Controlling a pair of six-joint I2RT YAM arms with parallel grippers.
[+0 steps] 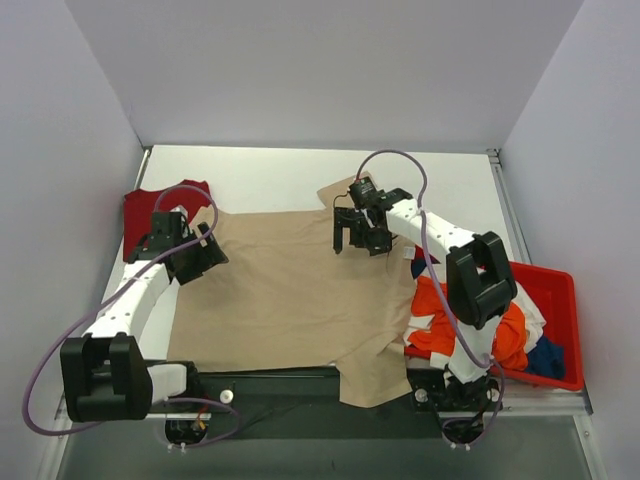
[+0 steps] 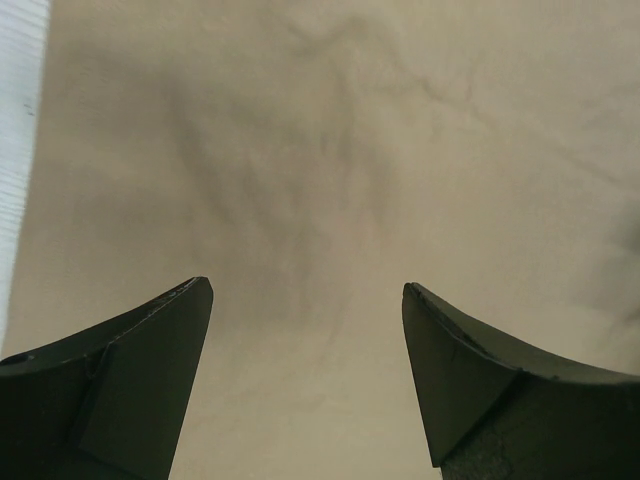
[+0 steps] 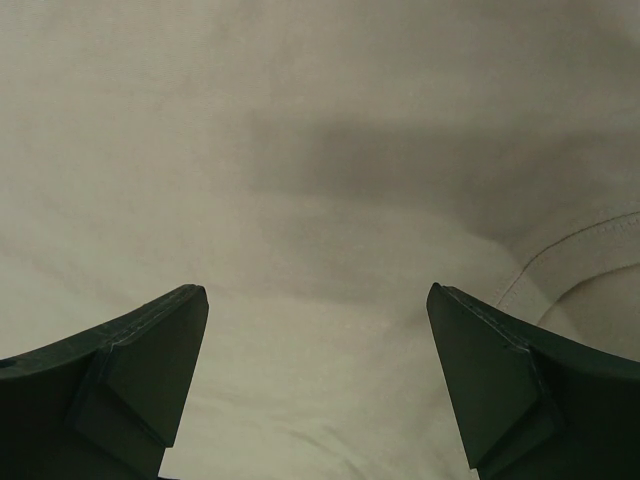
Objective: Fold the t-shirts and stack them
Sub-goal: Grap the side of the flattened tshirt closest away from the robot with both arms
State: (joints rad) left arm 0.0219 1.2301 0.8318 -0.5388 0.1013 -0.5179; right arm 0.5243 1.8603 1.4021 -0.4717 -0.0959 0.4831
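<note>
A large beige t-shirt (image 1: 290, 300) lies spread flat over the middle of the table; it fills the left wrist view (image 2: 330, 150) and the right wrist view (image 3: 320, 120). My left gripper (image 1: 203, 256) is open just above the shirt's upper left part. My right gripper (image 1: 360, 238) is open above its upper right part, near a sewn hem (image 3: 570, 250). A dark red t-shirt (image 1: 150, 210) lies folded at the far left, partly under the beige one. Orange (image 1: 440, 320), white (image 1: 528, 312) and blue (image 1: 548, 358) shirts are heaped at the right.
A red plastic bin (image 1: 560, 300) stands at the right edge of the table (image 1: 270, 180) and holds the heap, beside the beige shirt's right edge. The beige shirt's lower sleeve hangs over the dark front edge.
</note>
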